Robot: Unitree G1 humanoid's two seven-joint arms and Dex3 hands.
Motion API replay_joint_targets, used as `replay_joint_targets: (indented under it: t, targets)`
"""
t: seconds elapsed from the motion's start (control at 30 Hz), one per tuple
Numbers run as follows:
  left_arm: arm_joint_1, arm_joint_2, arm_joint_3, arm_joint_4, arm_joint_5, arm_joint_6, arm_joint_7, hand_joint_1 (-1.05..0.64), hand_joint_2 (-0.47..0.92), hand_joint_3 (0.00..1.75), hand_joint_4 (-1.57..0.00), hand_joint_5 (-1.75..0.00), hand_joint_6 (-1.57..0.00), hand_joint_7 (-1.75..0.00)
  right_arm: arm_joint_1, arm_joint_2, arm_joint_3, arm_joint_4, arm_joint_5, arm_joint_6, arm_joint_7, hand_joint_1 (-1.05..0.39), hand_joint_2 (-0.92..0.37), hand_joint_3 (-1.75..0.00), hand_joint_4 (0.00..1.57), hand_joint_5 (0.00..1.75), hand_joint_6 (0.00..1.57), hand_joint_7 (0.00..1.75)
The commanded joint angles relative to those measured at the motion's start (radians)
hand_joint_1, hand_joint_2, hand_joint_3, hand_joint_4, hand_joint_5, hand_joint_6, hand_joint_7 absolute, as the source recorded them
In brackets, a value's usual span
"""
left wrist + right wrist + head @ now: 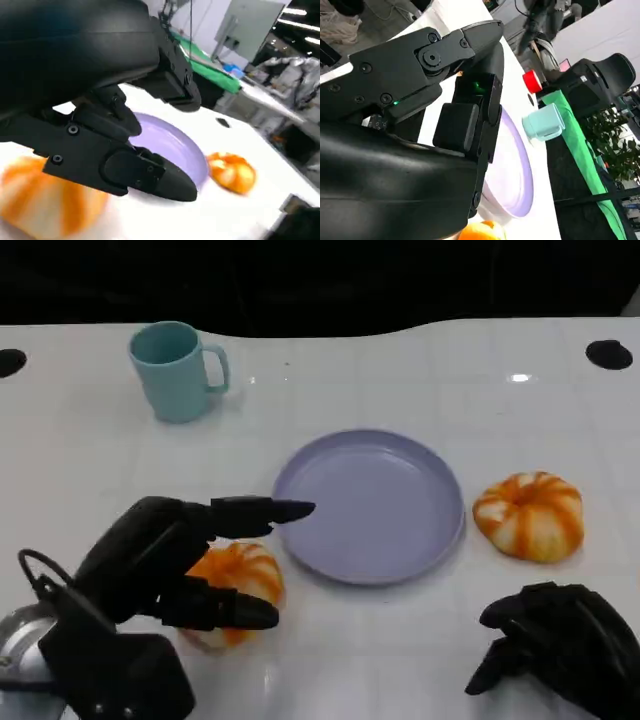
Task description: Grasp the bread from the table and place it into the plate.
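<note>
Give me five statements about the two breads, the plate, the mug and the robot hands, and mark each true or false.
1. The round lavender plate holds nothing. True.
2. The teal ceramic mug lies on its side. False: it stands upright, beyond the plate.
3. The left robot hand is over one orange-striped round bread, fingers on either side of it. True.
4. A second orange-striped bread lies on the plate. False: it lies on the white table beside the plate.
5. The right robot hand holds a bread. False: it holds nothing, its fingers curled in.
</note>
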Motion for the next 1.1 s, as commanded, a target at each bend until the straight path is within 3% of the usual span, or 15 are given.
replay_joint_targets:
  t: [0.03,0.13,0.33,0.57,0.8,0.83,0.87,0.9,0.93,0.97,1.0,1.1]
  targets:
    - [0.028,0.056,-0.030,-0.107,0.168,0.086,0.087,-0.87,0.92,0.08,-0.67,0.00,-0.32,0.00,0.010,-0.014,-0.006,-0.010,0.008,0.011,0.002,-0.74,-0.76,0.00,1.57,0.34,1.57,0.11]
    - [0.052,0.092,-0.057,-0.202,0.284,0.175,0.084,-0.90,0.92,0.10,-0.59,0.00,-0.16,0.00,0.015,-0.014,-0.005,-0.017,0.006,0.011,0.001,-0.74,-0.75,0.00,1.57,0.34,1.57,0.11]
    - [0.081,0.156,-0.109,-0.317,0.380,0.299,0.027,-0.94,0.92,0.09,-0.46,0.00,-0.01,0.00,0.012,-0.013,-0.003,-0.015,0.004,0.009,0.001,-0.75,-0.75,0.00,1.57,0.35,1.57,0.12]
    - [0.103,0.202,-0.155,-0.417,0.469,0.424,-0.045,-1.00,0.92,0.07,-0.36,0.00,0.00,0.00,0.010,-0.011,-0.004,-0.012,0.005,0.001,0.008,-0.76,-0.76,0.00,1.57,0.37,1.57,0.13]
    - [0.096,0.207,-0.201,-0.433,0.542,0.521,-0.088,-1.01,0.92,0.06,-0.37,-0.02,-0.06,-0.05,0.009,-0.009,-0.003,-0.009,0.001,-0.005,0.004,-0.77,-0.76,0.00,1.57,0.37,1.57,0.14]
    - [0.094,0.206,-0.209,-0.427,0.551,0.528,-0.083,-1.01,0.92,0.05,-0.20,-0.69,-0.02,-0.31,0.008,-0.008,-0.003,-0.007,0.001,-0.008,0.006,-0.77,-0.76,0.00,1.57,0.37,1.57,0.14]
    - [0.092,0.205,-0.216,-0.420,0.560,0.536,-0.078,-1.02,0.92,0.04,-0.10,-1.21,-0.01,-0.45,0.007,-0.008,-0.004,-0.006,0.004,-0.009,0.008,-0.76,-0.76,0.00,1.57,0.37,1.57,0.14]
    - [0.088,0.205,-0.226,-0.413,0.574,0.546,-0.078,-1.02,0.92,0.04,-0.05,-1.47,-0.01,-0.52,0.007,-0.007,-0.004,-0.005,0.005,-0.008,0.009,-0.76,-0.76,0.00,1.57,0.37,1.57,0.14]
    - [0.083,0.204,-0.235,-0.405,0.587,0.556,-0.077,-1.02,0.92,0.04,-0.02,-1.63,0.00,-0.57,0.007,-0.007,-0.004,-0.005,0.006,-0.009,0.010,-0.76,-0.76,0.00,1.57,0.37,1.57,0.13]
    - [0.078,0.202,-0.244,-0.397,0.599,0.566,-0.077,-1.02,0.92,0.04,-0.01,-1.69,0.00,-0.58,0.008,-0.007,-0.005,-0.005,0.007,-0.008,0.010,-0.76,-0.76,0.00,1.57,0.36,1.57,0.13]
    - [0.072,0.200,-0.252,-0.386,0.607,0.575,-0.074,-1.03,0.92,0.04,0.00,-1.72,0.00,-0.60,0.008,-0.008,-0.004,-0.005,0.007,-0.010,0.011,-0.76,-0.76,0.00,1.57,0.36,1.57,0.13]
    - [0.051,0.194,-0.276,-0.345,0.621,0.594,-0.062,-1.03,0.92,0.05,0.00,-1.74,0.00,-0.89,0.008,-0.008,-0.005,-0.004,0.007,-0.009,0.010,-0.75,-0.76,0.00,1.57,0.35,1.57,0.12]
